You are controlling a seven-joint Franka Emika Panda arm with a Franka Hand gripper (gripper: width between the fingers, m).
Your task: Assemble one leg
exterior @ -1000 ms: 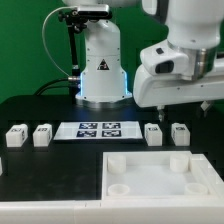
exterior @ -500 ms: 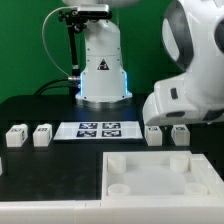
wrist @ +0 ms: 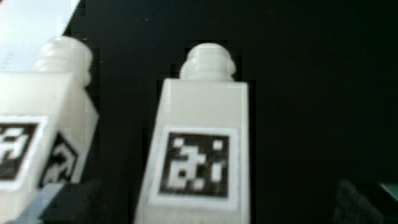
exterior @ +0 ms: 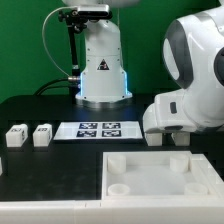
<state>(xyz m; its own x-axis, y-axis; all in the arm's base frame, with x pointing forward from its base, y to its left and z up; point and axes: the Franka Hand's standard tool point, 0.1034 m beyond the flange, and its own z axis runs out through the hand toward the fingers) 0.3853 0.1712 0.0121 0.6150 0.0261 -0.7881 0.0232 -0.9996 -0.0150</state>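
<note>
Wrist view: gripper (wrist: 210, 200) spread wide, holding nothing, centred over the leg (wrist: 201, 140), which sits tag-up between its fingertips (wrist: 377, 197). Likely lined up this way to close on the long sides; a second leg (wrist: 45, 120) sits just outside one finger

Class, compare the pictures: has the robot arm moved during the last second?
Yes. Against the fixed marker board, the arm has dropped lower, now partly covering the two legs at the exterior view's right.
</note>
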